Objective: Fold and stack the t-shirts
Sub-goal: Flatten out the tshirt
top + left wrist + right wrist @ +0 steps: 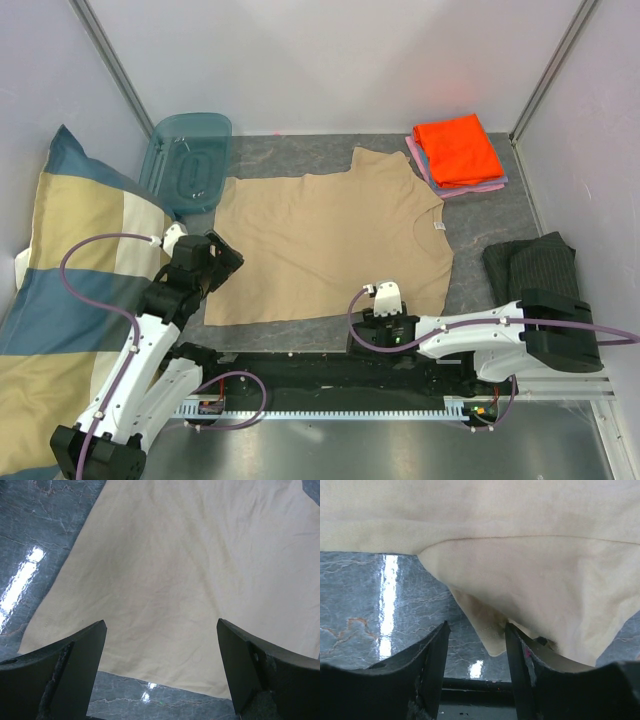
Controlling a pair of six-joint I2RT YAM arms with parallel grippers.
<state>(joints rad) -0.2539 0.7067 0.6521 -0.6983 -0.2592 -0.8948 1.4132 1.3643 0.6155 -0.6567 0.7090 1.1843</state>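
Note:
A tan t-shirt (330, 235) lies spread flat on the grey table, neck toward the right. My left gripper (230, 262) hovers open over its near left corner; in the left wrist view the cloth (190, 570) and its hem lie between the wide-apart fingers (161, 627). My right gripper (385, 312) is at the shirt's near edge. In the right wrist view a loose corner of the tan shirt (492, 640) hangs between the parted jaws (476, 627) and lies beneath the right finger (520, 650). A folded orange t-shirt (458, 148) tops a stack on pink and blue ones (470, 187) at the back right.
A dark grey striped cloth (535, 265) lies at the right edge. A big blue-and-cream checked pillow (70, 270) fills the left side. A translucent blue tray (188, 160) stands at the back left. The black rail (330, 370) runs along the near edge.

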